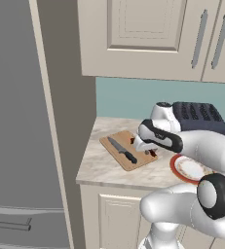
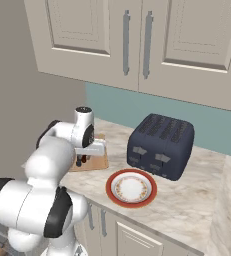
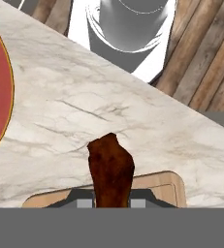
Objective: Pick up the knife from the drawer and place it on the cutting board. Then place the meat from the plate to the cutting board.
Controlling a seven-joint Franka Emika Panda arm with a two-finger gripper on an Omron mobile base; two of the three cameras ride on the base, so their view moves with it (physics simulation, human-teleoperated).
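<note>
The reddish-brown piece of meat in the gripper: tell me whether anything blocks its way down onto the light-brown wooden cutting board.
Nothing visible does. The gripper holds the reddish-brown meat over the right end of the light-brown wooden cutting board. The black-handled knife lies further left on the board, apart from the meat.

even, soft rendered light; no harsh glare.

the scene was bright and flat, lit from above, with a faint soft shadow under the upper cabinets [image 1: 148, 39] on the teal wall. the robot arm [image 1: 201, 151] carried smooth highlights. edges looked slightly jagged and low in resolution. in the hand view the meat [image 3: 110, 169] was sharp, with no blur or edge distortion.
</note>
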